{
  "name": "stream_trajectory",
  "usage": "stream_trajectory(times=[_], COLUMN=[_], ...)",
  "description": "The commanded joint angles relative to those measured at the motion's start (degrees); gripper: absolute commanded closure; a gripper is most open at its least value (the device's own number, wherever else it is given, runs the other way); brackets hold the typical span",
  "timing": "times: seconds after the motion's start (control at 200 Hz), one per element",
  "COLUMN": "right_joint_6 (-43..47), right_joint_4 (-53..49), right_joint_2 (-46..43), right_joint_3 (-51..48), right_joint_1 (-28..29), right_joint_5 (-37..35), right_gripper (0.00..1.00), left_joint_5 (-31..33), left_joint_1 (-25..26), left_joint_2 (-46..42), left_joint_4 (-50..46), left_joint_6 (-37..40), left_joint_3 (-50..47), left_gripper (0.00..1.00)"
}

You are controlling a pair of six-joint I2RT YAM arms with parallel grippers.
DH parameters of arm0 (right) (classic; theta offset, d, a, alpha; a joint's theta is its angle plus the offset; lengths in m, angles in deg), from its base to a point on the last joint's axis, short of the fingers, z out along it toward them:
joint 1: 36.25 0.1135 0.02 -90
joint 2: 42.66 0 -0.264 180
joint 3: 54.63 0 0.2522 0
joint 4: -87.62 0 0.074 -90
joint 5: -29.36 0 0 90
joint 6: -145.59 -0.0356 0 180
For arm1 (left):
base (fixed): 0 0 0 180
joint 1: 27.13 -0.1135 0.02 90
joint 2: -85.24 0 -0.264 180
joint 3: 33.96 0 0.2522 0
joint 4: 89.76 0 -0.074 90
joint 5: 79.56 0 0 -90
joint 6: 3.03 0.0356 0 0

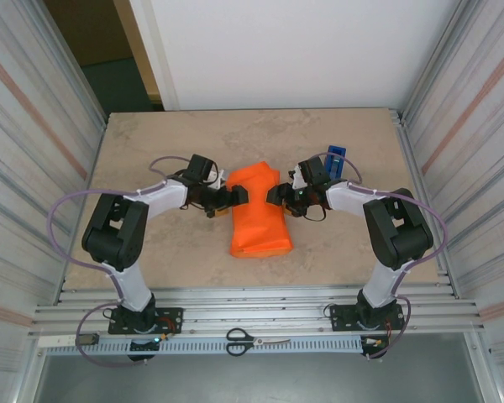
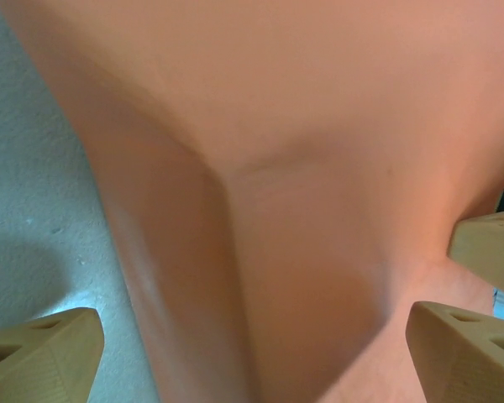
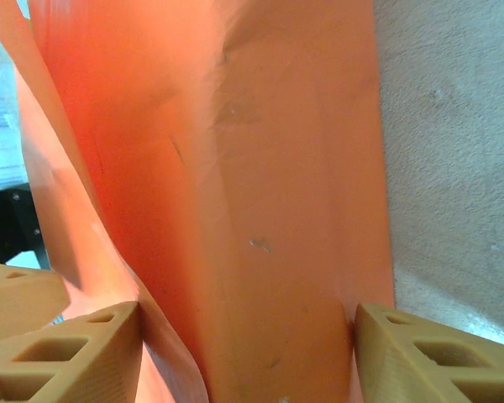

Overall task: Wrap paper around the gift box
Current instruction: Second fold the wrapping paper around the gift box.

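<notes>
The orange paper point(image 1: 257, 217) lies folded into a long bundle in the middle of the table. The gift box is hidden under it. My left gripper point(image 1: 236, 197) is at the bundle's left side near its far end. Its fingers point(image 2: 40, 357) stand wide open around a loose fold of paper point(image 2: 302, 168), and the left one hangs over bare table. My right gripper point(image 1: 276, 196) meets the bundle from the right. Its two fingers point(image 3: 433, 357) press against both sides of the paper-covered bundle point(image 3: 260, 218), shut on it. The tip of the other gripper's finger point(image 3: 13, 294) shows at the left edge.
A blue tape dispenser point(image 1: 336, 158) stands behind the right gripper. Scissors point(image 1: 256, 341) lie on the metal rail at the near edge. Corrugated walls close in both sides. Bare tabletop point(image 1: 168, 252) lies to the left and right of the bundle.
</notes>
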Motion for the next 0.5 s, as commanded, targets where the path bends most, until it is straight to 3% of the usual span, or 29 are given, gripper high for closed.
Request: stream_trajectory(times=[0.0, 0.24, 0.496], right_joint_6=[-1.9, -2.8, -3.2], right_joint_4=[-7.2, -6.3, -6.0], right_joint_2=[2.2, 1.3, 0.6], right_joint_3=[-4.1, -4.8, -5.5], right_joint_1=[1.3, 1.3, 1.1], right_joint_5=[-3.9, -3.9, -4.0], right_gripper=[0.37, 0.38, 0.38], left_joint_5=[-0.1, 0.2, 2.8], left_joint_1=[0.2, 0.6, 2.7], left_joint_2=[1.4, 1.7, -2.8], left_joint_4=[-2.1, -2.9, -2.8], left_joint_6=[1.3, 1.3, -0.8], left_joint_3=[1.1, 1.8, 2.5], left_gripper=[0.07, 0.08, 0.01])
